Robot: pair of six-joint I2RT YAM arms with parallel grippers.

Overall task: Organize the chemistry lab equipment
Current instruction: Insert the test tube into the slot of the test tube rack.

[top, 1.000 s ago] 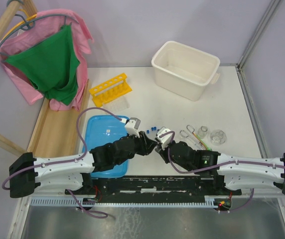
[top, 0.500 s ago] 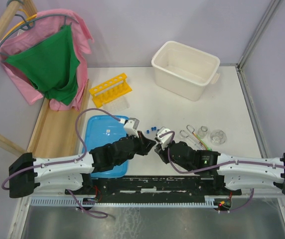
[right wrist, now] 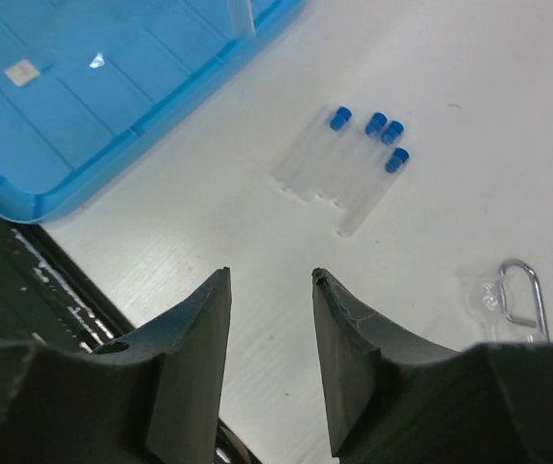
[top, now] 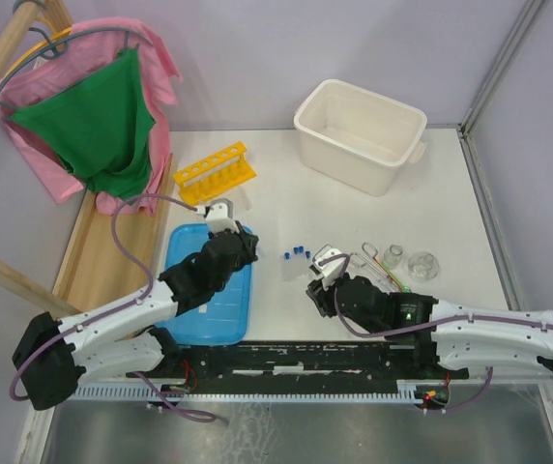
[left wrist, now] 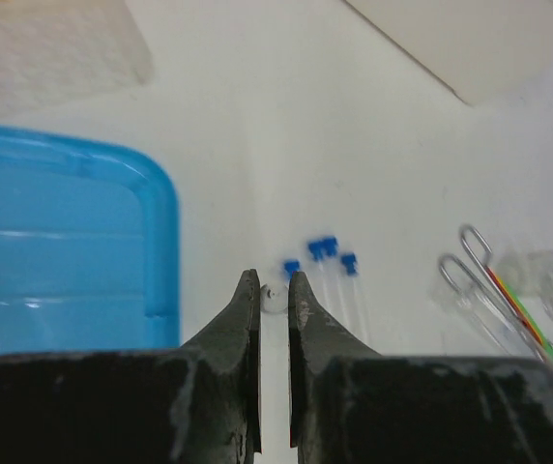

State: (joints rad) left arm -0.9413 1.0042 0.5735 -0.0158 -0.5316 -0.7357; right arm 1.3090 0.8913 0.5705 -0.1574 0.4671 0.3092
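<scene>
The left gripper [left wrist: 274,280] has drawn back toward the yellow plastic tube rack [top: 216,173], jaws clenched, seemingly on a small clear tube [left wrist: 272,295]. The right gripper [right wrist: 272,275] has released its jaws, so a handover seems done.

We record:
- surface [top: 286,203]: white, matt, smooth
- lid [top: 209,295]: translucent blue plastic, glossy, ribbed
- tub [top: 359,124]: white plastic, smooth
- rack [top: 216,174]: yellow plastic
- tubes [right wrist: 354,164]: clear plastic with blue caps
- flasks [top: 422,265]: clear glass
- tongs [top: 363,259]: bright bare metal
- left end effector [left wrist: 275,280] and right end effector [right wrist: 272,275]: matt black, scuffed; the left one pinches a clear tube [left wrist: 270,293]
- garments [top: 98,126]: green and pink cloth
- rail [top: 112,253]: bare wood
</scene>
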